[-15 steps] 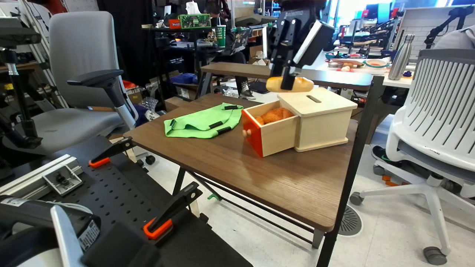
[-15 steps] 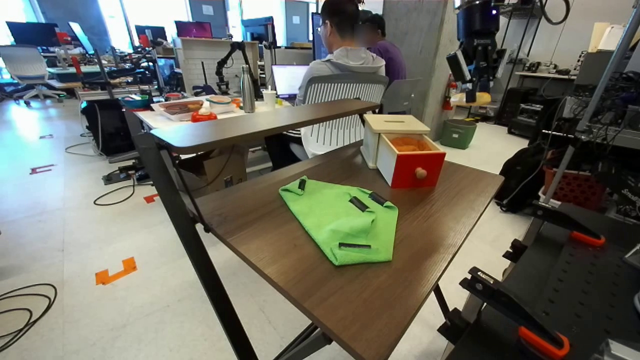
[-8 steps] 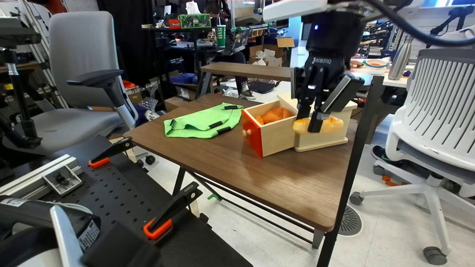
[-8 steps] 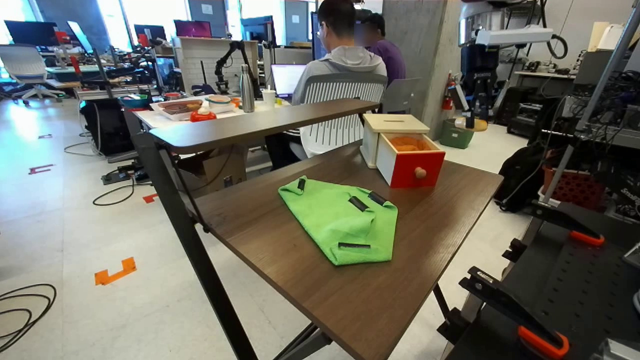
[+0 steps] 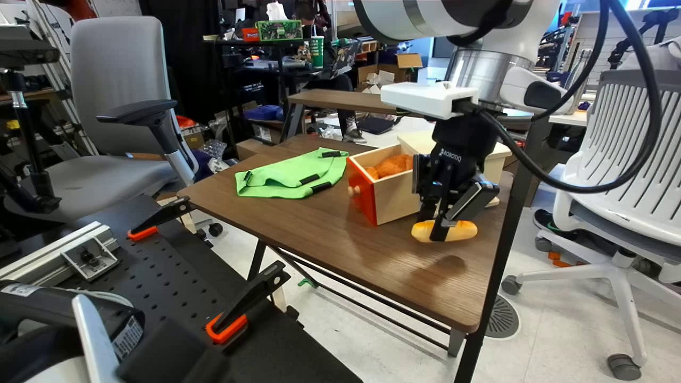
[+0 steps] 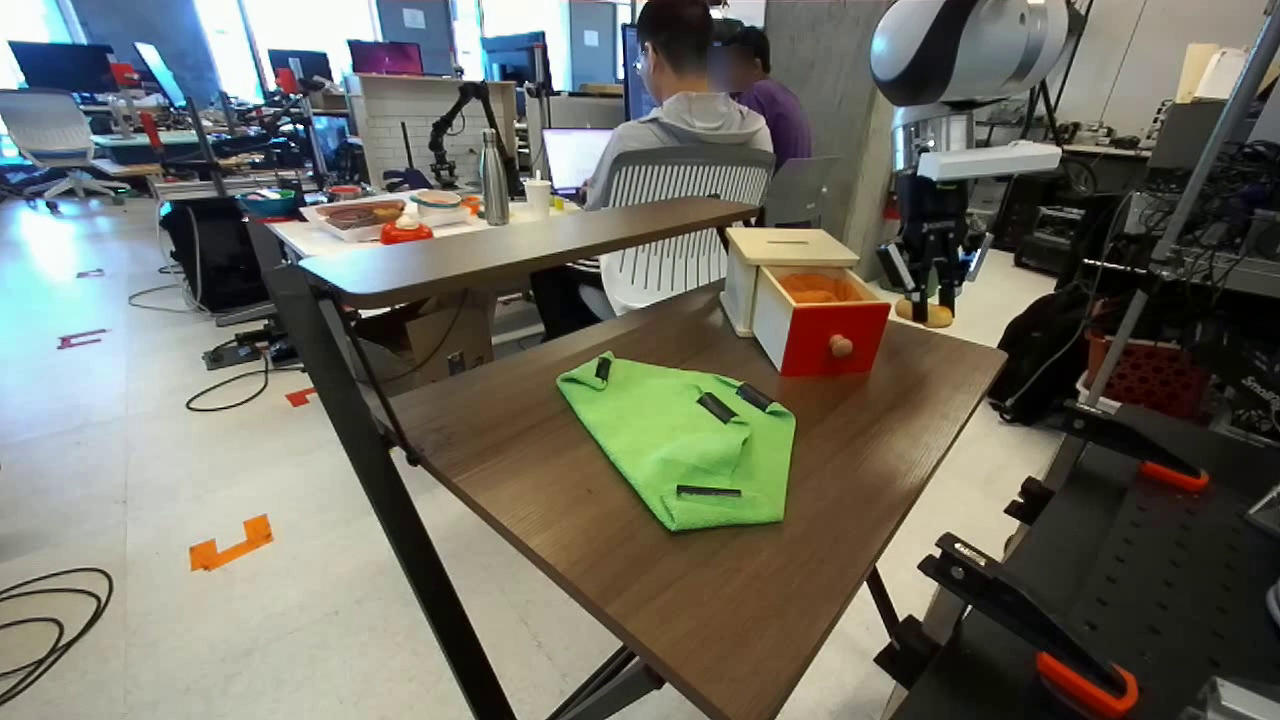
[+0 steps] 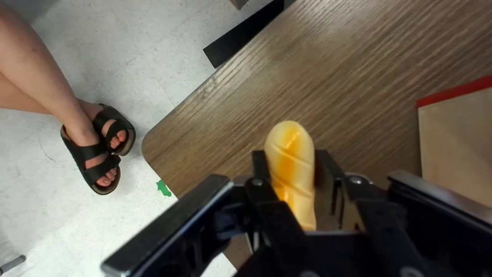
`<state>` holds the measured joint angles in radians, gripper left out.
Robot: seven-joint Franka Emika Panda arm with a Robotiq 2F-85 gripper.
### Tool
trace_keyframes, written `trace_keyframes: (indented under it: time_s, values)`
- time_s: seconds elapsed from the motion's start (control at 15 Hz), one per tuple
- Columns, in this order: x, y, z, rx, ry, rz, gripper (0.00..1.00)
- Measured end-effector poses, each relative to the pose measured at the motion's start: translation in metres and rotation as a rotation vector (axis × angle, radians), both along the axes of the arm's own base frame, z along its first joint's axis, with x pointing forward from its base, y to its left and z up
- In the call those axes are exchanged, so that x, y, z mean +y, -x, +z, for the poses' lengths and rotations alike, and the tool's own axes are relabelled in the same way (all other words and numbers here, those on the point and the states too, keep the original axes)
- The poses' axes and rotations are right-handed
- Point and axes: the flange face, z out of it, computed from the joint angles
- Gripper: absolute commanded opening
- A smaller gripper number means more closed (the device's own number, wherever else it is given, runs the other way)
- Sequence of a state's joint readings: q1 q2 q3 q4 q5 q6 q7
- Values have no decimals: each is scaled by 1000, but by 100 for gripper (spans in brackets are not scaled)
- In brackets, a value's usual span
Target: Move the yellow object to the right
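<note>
End effector: one, on a single arm; two fingers clamped across the width of the yellow object, near its middle. Yellow object: one, elongated; right of centre in both exterior views, held above the table, to the right of the drawer. Governing relation: object directly between the fingers, below the end effector's body, long axis square to the closing direction; near vertical in the wrist view, just right of centre, one rounded end projecting upward past the tips; near level in both exterior views. Step, as judged: a carry close to set-down; the next move probably calls for a straight lowering with that axis kept level, lest one end touch first and the lump roll or twist. Pale wooden box: one, its single red-fronted drawer drawn out, one knob; orange-brown contents, number uncertain. Green cloth: one, four dark strips, just below centre in an exterior view. Table: one, with one raised shelf. Orange-handled clamps: two, lower left in an exterior view. Grey armchair: one, upper left in an exterior view. Sandals: two, at left in the wrist view.
</note>
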<state>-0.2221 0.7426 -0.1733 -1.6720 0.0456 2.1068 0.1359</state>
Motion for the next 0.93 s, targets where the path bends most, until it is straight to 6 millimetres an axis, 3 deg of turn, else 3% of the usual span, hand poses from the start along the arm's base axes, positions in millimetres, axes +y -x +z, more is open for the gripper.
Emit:
trace_keyframes:
  time_s: [0.27, 0.33, 0.47, 0.73, 0.93]
  values:
    - [-2, -8, -18, 43, -2, -19, 9]
    - [-2, -9, -22, 57, -2, -27, 59]
    - [-4, -10, -26, 84, 0, -47, 67]
    - [-7, -10, -30, 140, -3, -73, 96]
    - [-6, -10, -28, 181, -15, -79, 100]
